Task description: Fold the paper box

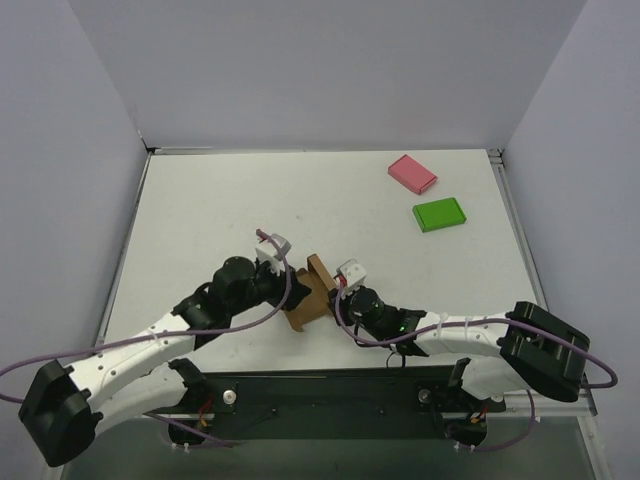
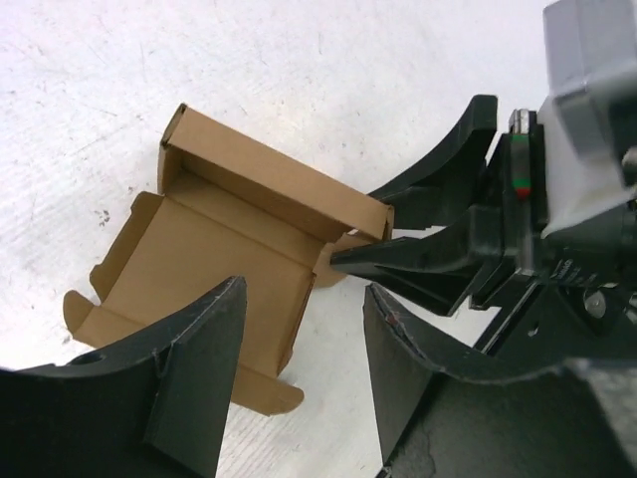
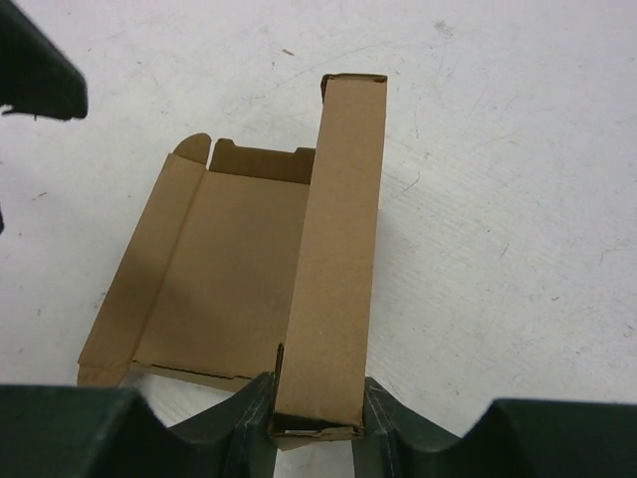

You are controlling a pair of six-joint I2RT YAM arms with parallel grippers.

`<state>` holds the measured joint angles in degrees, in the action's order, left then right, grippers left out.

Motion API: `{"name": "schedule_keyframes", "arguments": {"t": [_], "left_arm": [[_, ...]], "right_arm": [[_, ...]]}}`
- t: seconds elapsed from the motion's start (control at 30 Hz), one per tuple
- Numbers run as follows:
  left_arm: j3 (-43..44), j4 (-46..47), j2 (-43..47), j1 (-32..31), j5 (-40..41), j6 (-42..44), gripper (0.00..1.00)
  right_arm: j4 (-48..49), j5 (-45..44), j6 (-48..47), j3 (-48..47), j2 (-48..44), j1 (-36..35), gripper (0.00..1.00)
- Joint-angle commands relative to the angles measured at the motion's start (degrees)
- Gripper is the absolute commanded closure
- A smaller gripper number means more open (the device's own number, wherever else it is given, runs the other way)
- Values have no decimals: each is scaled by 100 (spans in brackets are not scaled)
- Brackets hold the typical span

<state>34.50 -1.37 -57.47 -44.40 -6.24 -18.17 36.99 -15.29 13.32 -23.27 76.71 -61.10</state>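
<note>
The paper box [image 1: 308, 295] is brown cardboard, partly folded, lying on the white table between my two grippers. In the right wrist view its flat panel [image 3: 229, 279] lies to the left and a folded-up side wall [image 3: 333, 239] runs away from the camera. My right gripper [image 3: 318, 403] is shut on the near end of that wall. In the left wrist view the box [image 2: 224, 249] lies open with raised walls. My left gripper [image 2: 304, 329] is open, one finger over the box's panel and the other over bare table. The right gripper's fingers [image 2: 408, 254] hold the box's corner there.
A pink flat box [image 1: 412, 173] and a green flat box [image 1: 439, 214] lie at the far right of the table [image 1: 200, 210]. White walls enclose the back and sides. Both arms crowd the near middle edge.
</note>
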Motion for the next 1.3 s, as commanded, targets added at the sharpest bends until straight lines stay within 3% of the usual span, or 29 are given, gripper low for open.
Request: {"name": "schedule_keyframes", "arguments": {"t": [0.0,0.27,0.6,0.97,1.13,1.27], "left_arm": [[-1225,1793,684,-95,719,-1074,40],[-1217,1973,71,-797,782,-108,41],[-1288,2395,-923,-1561,1115,191,41],[-1305,2659,-1556,-1905,1643,297,42],[-1297,2694,-1741,-1967,1846,306,50],[-1306,2799,-1846,-1985,1828,297,65]], "right_arm": [[-34,693,-58,68,-445,230,78],[-438,1265,-119,-20,-552,423,78],[-623,1485,-102,-108,-420,564,78],[-614,1485,-40,-99,-393,608,78],[-623,1485,-40,-82,-402,617,78],[-641,1485,-40,-64,-446,635,78]]}}
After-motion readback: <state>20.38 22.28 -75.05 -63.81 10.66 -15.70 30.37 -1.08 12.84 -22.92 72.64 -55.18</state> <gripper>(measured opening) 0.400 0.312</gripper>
